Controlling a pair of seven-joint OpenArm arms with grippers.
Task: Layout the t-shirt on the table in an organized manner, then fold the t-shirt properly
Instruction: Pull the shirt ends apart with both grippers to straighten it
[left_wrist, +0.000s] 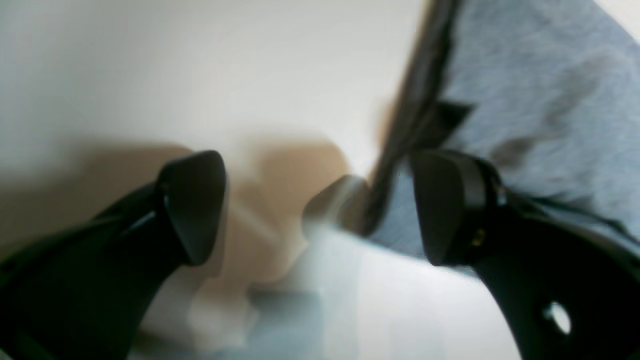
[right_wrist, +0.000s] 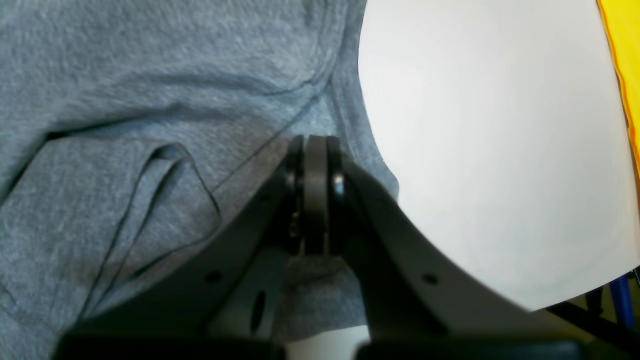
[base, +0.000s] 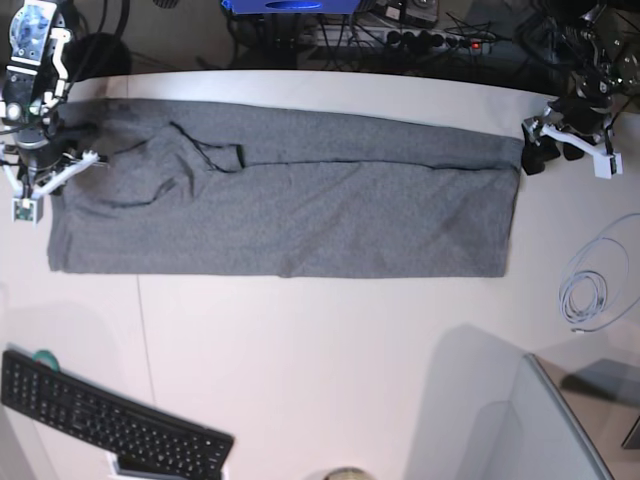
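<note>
base: overhead, far, whole table (base: 330, 350) | wrists: close, low | shared: t-shirt (base: 290, 200) edges

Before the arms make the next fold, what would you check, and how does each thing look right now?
1. Right gripper shut on the t-shirt: not ok, the jaws are closed but empty above the grey cloth.
2. Left gripper ready to grasp: ok, open beside the shirt's edge, holding nothing.
3. Shirt lying flat: not ok, wrinkles and a folded flap near the right gripper.
4. Shirt fully on the table: ok.
5. Keyboard away from the shirt: ok.
6. Cable coil away from the shirt: ok, though it lies near the left arm.
</note>
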